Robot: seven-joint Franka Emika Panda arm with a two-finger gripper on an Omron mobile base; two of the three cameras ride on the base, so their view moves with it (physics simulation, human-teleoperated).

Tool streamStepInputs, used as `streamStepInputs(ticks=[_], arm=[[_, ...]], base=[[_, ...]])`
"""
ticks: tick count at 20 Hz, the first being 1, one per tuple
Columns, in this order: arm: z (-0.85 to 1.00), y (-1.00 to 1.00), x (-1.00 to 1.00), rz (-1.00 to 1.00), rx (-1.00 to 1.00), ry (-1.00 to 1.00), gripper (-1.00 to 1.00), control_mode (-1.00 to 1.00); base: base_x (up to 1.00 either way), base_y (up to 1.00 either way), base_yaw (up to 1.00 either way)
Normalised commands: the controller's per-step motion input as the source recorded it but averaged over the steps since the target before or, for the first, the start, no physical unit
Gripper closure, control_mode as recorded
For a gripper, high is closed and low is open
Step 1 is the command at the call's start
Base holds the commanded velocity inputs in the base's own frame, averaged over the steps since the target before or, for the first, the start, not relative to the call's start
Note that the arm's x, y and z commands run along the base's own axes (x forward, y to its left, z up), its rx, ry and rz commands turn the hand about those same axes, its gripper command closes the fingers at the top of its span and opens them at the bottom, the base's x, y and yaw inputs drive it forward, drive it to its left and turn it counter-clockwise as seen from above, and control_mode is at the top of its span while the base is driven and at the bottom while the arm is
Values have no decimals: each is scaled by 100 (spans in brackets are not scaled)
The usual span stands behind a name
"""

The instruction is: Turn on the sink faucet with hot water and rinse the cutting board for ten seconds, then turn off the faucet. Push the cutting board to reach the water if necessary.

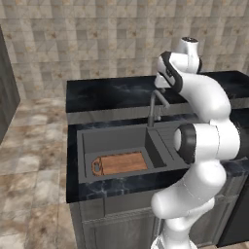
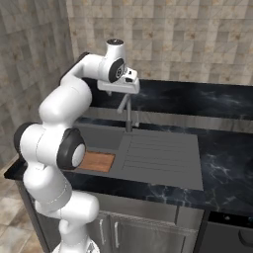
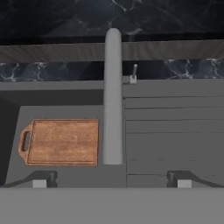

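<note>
The cutting board lies flat on the floor of the sink, on the left side of the basin. Its rounded end with the handle hole points left. From the right base view only the right part of the board peeks out from behind the white arm. From the hand view the board sits just left of the spout, close to it, but I cannot tell if they are touching.

Next comes the sink faucet. It stands at the back edge of the sink, between the basin and the ribbed drainboard. Its spout bends over toward the basin. In the hand view the spout runs like a long grey bar down the middle, and the small lever stands just to its right, at the base. No water is running from the spout.

The gripper hangs above the faucet and looks straight down at it. Its two dark fingertips are spread wide apart, one on each side of the spout, and they grasp nothing.

The black marbled table goes around the sink and stretches off to the right. Behind it is a tiled wall.
</note>
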Motion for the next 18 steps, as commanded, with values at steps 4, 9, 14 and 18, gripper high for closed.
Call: streamStepInputs(ticks=[4, 9, 14, 18], arm=[[-12, 0, 37, 0, 0, 0, -100, -100], [-14, 0, 25, 0, 0, 0, -100, -100], [-21, 0, 10, 0, 0, 0, -100, -100], [-21, -1, 0, 0, 0, 0, -100, -100]], base=[[0, 0, 0], [0, 0, 0], [0, 0, 0], [0, 0, 0]])
